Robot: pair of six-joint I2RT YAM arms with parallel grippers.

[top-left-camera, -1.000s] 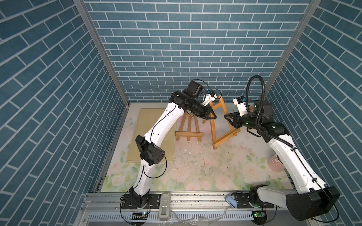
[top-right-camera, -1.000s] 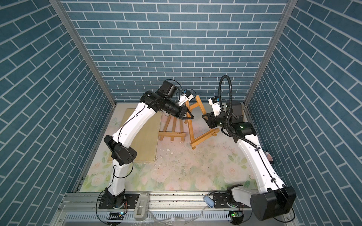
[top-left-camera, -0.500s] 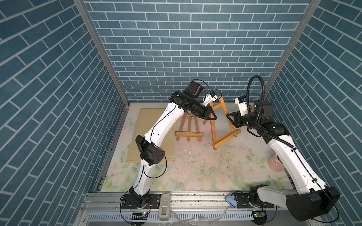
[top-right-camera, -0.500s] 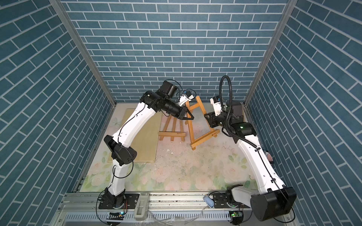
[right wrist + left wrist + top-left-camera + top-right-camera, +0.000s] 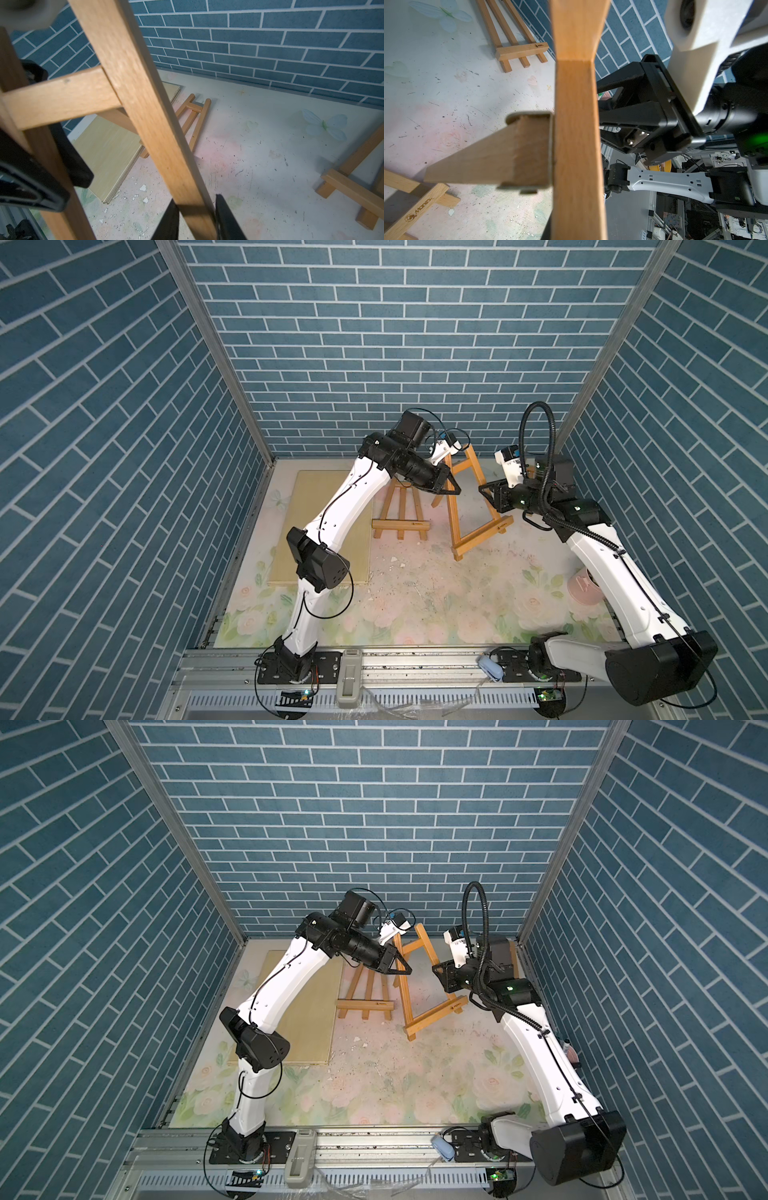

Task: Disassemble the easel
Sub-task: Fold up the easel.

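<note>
Smooth beech easel frame (image 5: 453, 522), square-edged rails, tight in left claw (image 5: 450, 489) and right claw (image 5: 484, 492).

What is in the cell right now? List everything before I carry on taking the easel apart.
easel frame: one, light wood, standing tilted at the back of the mat, gripped by both tools
easel pieces: two, light wood, flat on the mat, one between board and frame, one behind the right arm
board: one, pale yellow, flat on the mat below the left arm
container: one, pink, by the right arm, partly hidden
flecks: several, white, mid-mat
mat: one, pale floral, covers the table
walls: three, blue brick, around the cell
left arm: one, white and black
right arm: one, white and black
left tool: one, black, shut on one frame rail
right tool: one, black, shut on the other rail
</note>
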